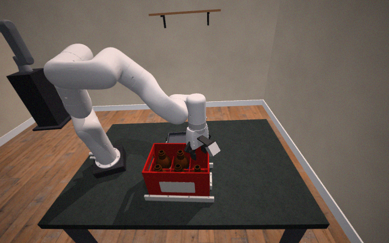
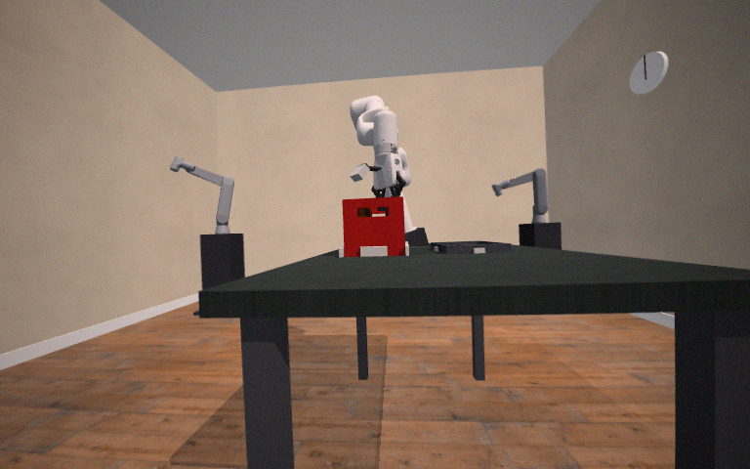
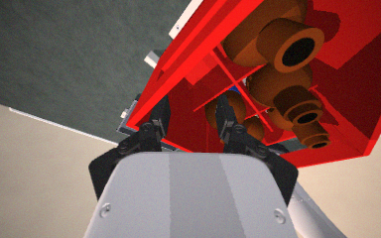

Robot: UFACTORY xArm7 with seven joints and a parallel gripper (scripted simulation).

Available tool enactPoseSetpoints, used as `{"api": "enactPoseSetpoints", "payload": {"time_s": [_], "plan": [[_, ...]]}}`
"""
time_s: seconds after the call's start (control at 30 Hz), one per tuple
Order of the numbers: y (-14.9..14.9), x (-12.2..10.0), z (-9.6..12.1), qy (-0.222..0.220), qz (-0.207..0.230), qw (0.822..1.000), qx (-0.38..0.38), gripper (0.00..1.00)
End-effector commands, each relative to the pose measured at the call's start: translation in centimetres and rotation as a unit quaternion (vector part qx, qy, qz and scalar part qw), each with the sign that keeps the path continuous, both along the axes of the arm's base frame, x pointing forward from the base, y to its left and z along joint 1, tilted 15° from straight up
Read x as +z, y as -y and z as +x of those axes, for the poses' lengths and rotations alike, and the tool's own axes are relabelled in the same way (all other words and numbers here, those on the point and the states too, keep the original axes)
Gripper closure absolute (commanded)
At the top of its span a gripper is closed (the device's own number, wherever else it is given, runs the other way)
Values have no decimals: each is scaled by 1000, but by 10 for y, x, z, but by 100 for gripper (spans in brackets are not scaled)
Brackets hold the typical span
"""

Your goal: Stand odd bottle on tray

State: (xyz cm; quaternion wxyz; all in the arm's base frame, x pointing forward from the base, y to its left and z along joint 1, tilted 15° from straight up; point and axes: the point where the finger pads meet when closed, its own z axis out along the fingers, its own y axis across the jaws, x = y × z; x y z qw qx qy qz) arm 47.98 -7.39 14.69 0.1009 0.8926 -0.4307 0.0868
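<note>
The jaws hang released and hold nothing at the crate's (image 1: 175,183) rear corner cell. Five bottles (image 1: 180,159) stand in the crate beside them; the tray (image 1: 175,136) lies behind.

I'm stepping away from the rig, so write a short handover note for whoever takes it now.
End effector: open, holding nothing, low over the back right corner of the red crate.
Bottles: all five brown bottles in the crate, three in the front row, two in the back row. The back right cell looks vacant.
Tray: on the table behind the crate, no bottle on it.
Done: nothing moved yet.
Left: find the odd-necked bottle, stand it upright on the tray, release; the other four remain in the crate.
</note>
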Motion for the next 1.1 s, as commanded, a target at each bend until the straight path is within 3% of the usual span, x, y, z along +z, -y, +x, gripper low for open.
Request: {"api": "enactPoseSetpoints", "payload": {"time_s": [0.0,0.27,0.3,1.07], "plan": [[-1,1,1,2,0,1000,1,35],[-1,1,1,2,0,1000,1,35],[-1,1,1,2,0,1000,1,100],[-1,1,1,2,0,1000,1,100]]}}
